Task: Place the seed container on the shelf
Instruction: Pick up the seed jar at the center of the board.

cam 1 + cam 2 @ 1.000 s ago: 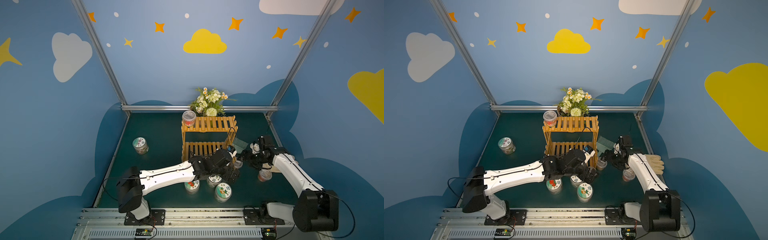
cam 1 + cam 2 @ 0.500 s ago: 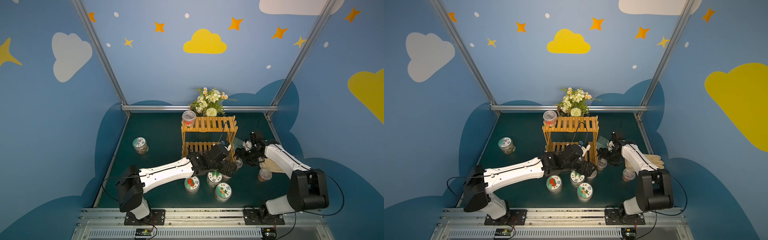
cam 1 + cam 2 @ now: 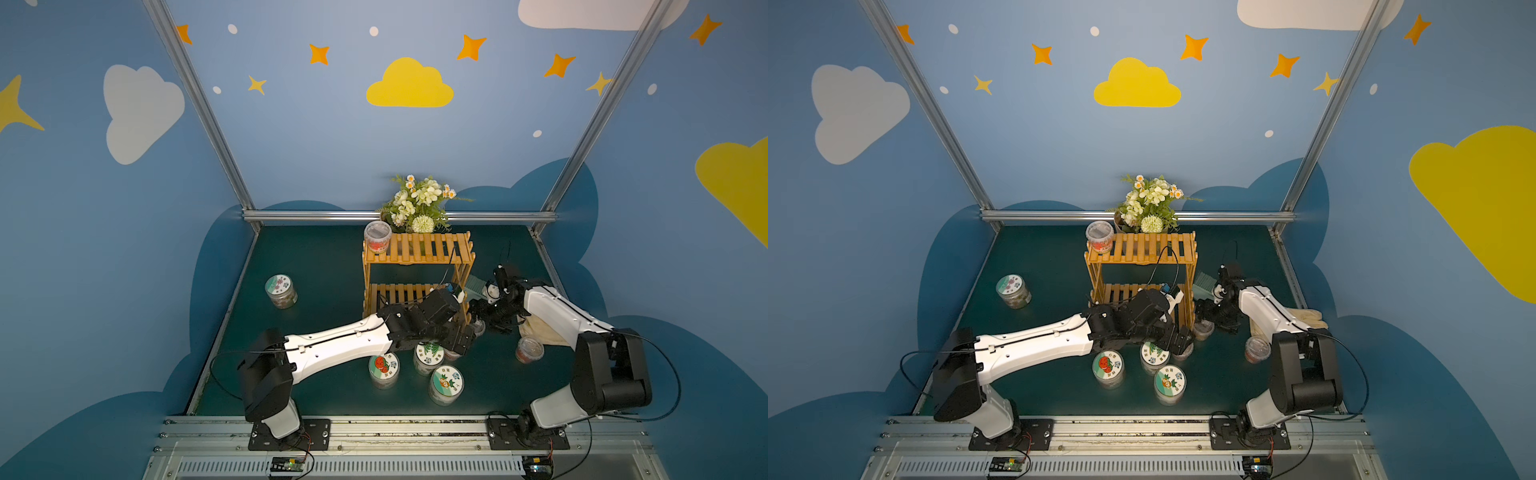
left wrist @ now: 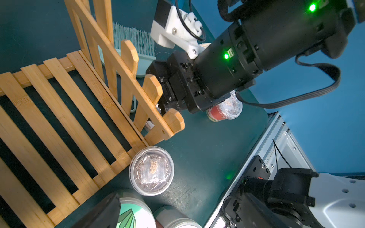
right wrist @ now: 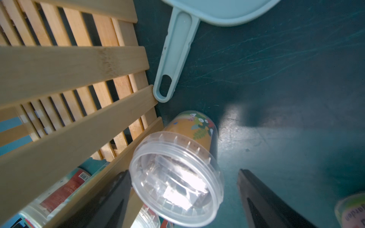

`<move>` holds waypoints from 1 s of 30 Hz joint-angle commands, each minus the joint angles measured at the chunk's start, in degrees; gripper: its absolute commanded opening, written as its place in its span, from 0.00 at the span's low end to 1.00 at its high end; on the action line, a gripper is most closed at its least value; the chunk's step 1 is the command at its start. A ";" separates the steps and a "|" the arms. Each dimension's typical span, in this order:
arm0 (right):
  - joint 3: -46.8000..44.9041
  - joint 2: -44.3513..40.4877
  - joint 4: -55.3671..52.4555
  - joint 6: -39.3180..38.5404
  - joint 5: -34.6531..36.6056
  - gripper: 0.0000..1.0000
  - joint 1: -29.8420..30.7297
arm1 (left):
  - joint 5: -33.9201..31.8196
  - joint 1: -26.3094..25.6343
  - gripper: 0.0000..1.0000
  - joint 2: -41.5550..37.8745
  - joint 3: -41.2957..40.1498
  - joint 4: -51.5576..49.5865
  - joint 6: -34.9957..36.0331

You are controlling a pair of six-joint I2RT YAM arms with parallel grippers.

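At the far left of the dark green surface (image 3: 324, 266) stands a lone round jar (image 3: 281, 291). It is clear-walled, with brownish fill showing through the side and a flat white lid printed with flowers.

The left arm reaches across to the middle. There the left tool (image 3: 460, 338) hangs over a cluster of three similar jars, its jaws spread as wide as they go and nothing visibly in them. The three carry a red-fruit lid (image 3: 383, 365), a green-leaf lid (image 3: 428, 353) and an orange-and-green lid (image 3: 445, 380).

Behind them is the shelf (image 3: 417, 249), two tiers of smooth orange-yellow wooden slats between ladder-like sides. The left end of its top tier holds a clear plastic tub (image 3: 377, 237) with a red label. White and yellow flowers (image 3: 419, 201) stand behind the shelf.

The seed container (image 4: 151, 170) is not on the shelf. It stands on the surface just beside the shelf's front foot on the right arm's side. It is a round clear tub with a ribbed snap-on lid and an orange printed label, and small clear packets of seeds lie inside.

The right tool (image 5: 183, 170) is open about it. In the right wrist view its black fingers (image 5: 266, 199) flank the lid, one at the rim and the other clear of it, so nothing is gripped.

Further right lie a pale teal plastic dustpan (image 3: 476, 286), a second tub (image 3: 529, 350) with a red label and seeds inside, and a beige glove (image 3: 1306, 316) under the right arm.
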 commanded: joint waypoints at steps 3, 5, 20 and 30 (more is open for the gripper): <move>0.75 -2.42 -2.97 0.03 6.74 0.88 0.08 | 0.86 0.07 1.00 0.70 2.00 -0.66 0.48; 0.62 -3.61 -3.16 0.20 8.07 0.88 0.16 | 1.04 0.07 1.00 0.71 2.11 -0.65 0.46; 2.53 -5.39 -3.10 -2.30 6.20 0.94 2.44 | 1.58 -0.06 1.00 1.24 2.41 0.07 0.74; 0.71 -2.66 -0.30 -3.06 4.98 0.89 2.67 | 1.58 -0.10 1.00 1.68 2.45 0.14 0.77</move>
